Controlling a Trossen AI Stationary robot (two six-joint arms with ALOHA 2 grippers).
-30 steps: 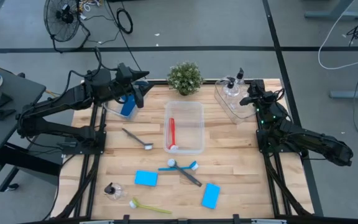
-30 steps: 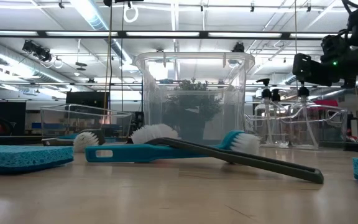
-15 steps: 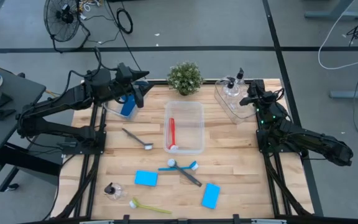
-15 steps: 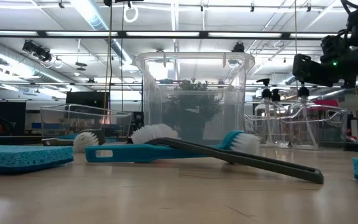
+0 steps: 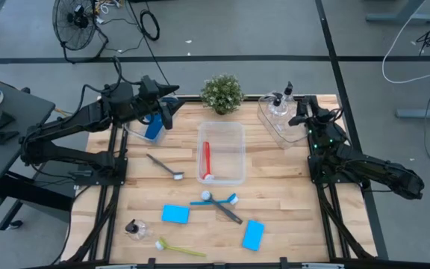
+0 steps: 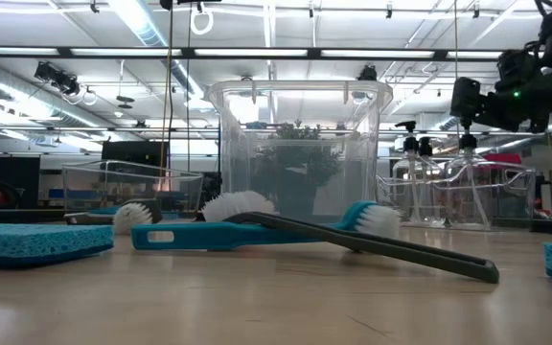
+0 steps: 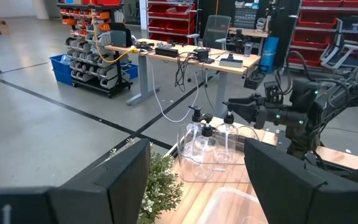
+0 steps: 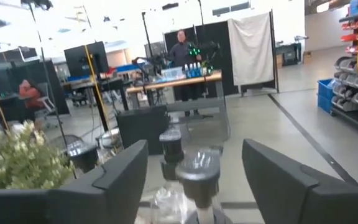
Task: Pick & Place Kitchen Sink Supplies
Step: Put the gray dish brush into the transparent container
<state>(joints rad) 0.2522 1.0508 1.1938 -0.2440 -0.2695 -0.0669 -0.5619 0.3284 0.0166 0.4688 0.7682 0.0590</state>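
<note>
My right gripper (image 5: 300, 113) (image 8: 194, 177) stands open at the far right, over a clear bin (image 5: 284, 128) in which clear pump bottles (image 5: 278, 106) stand upright. One bottle's black pump top (image 8: 197, 167) shows between the fingers with a gap on each side. My left gripper (image 5: 167, 112) (image 7: 197, 180) hangs open and empty above the far-left bin (image 5: 136, 131), which holds a blue sponge (image 5: 154, 128). A red brush (image 5: 206, 160) lies in the middle bin (image 5: 234, 153). Two blue sponges (image 5: 175, 214) (image 5: 253, 235), several brushes (image 5: 216, 202) and a bottle (image 5: 135, 229) lie on the table.
A small potted plant (image 5: 222, 93) stands at the far edge between the bins. A grey brush (image 5: 164, 166) lies left of the middle bin, and a yellow-green brush (image 5: 179, 249) at the near edge. Bare wood shows at the near right.
My right gripper has opened above the bottles in the right bin while its arm has stayed in place. The bottles stand upright as before.
</note>
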